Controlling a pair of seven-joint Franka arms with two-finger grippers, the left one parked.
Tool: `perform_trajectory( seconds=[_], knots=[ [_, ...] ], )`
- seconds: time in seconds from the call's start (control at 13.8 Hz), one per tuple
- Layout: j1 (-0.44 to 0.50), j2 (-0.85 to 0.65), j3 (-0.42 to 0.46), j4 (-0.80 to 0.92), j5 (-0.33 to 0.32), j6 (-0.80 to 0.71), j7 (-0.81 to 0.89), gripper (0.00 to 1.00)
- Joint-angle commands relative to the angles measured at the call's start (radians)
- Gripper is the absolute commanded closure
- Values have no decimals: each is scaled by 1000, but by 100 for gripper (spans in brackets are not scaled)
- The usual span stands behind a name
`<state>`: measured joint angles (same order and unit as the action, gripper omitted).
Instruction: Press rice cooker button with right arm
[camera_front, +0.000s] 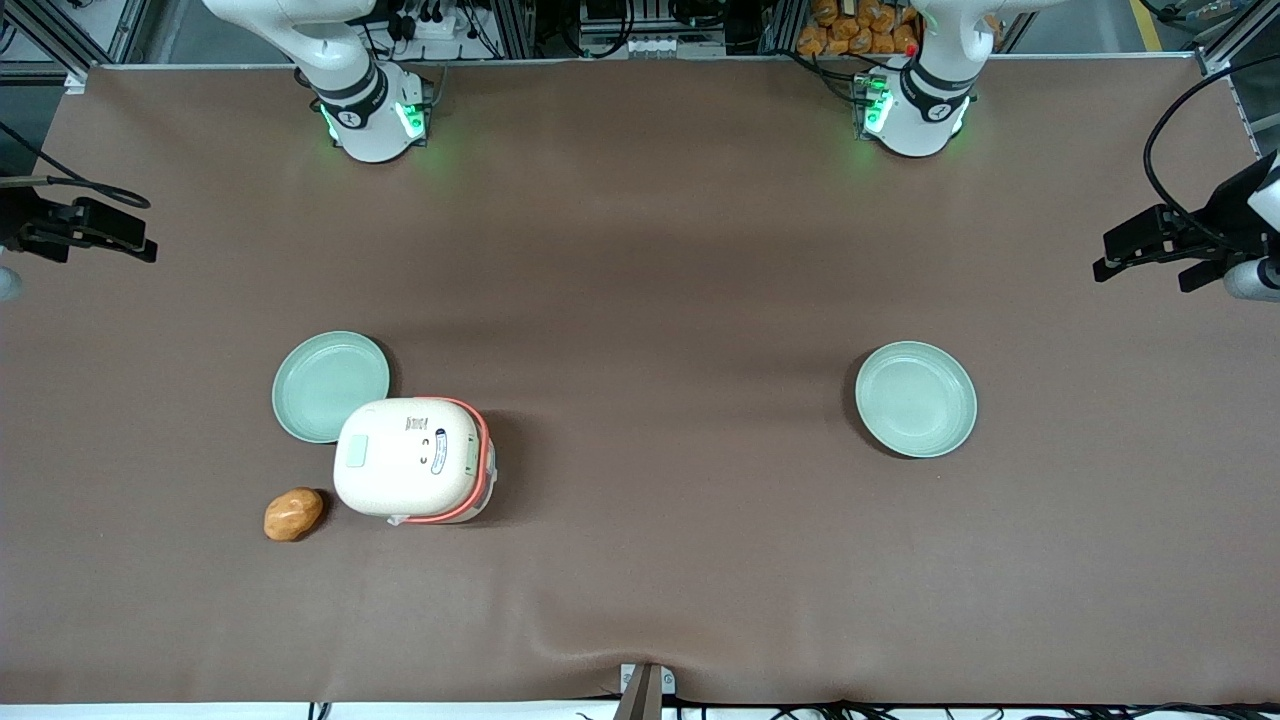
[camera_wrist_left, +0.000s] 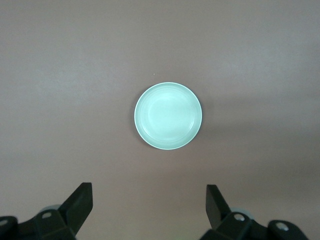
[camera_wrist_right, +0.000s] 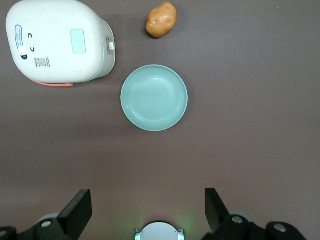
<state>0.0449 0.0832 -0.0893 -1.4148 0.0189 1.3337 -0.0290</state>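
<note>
At the working arm's end of the brown table (camera_front: 640, 560), the right arm's gripper (camera_wrist_right: 148, 210) hung high above the cloth, clear of everything, its two black fingers (camera_wrist_right: 77, 210) spread wide with nothing between them. In the front view only its dark outline (camera_front: 75, 228) showed at the frame's edge, well apart from the objects.

Next came a small brown potato (camera_front: 293, 514), lying on the cloth just beside the rice cooker's corner and a little nearer the front camera than the cooker's middle. A pale green plate (camera_front: 325, 385) sat farther from the front camera than the potato, its rim partly overlapped by the cooker; the wrist view showed this plate (camera_wrist_right: 154, 98) close beside the cooker but with a narrow strip of cloth between them.

The rice cooker (camera_front: 412, 458), cream-white with an orange-red band, stood upright with its lid closed, a pale green rectangular panel (camera_front: 356, 451) on top. The wrist view showed the same cooker (camera_wrist_right: 57, 41) and potato (camera_wrist_right: 161, 20).

Toward the parked arm's end, a second green plate (camera_front: 915, 399) lay alone.
</note>
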Motion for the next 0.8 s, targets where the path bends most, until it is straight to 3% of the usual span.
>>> perform_trajectory(
  seconds=[0.0, 0.73],
  knots=[
    [-2, -13, 5, -4, 3, -21, 14, 0],
    [-3, -11, 5, 8, -4, -5, 6, 0]
  ],
)
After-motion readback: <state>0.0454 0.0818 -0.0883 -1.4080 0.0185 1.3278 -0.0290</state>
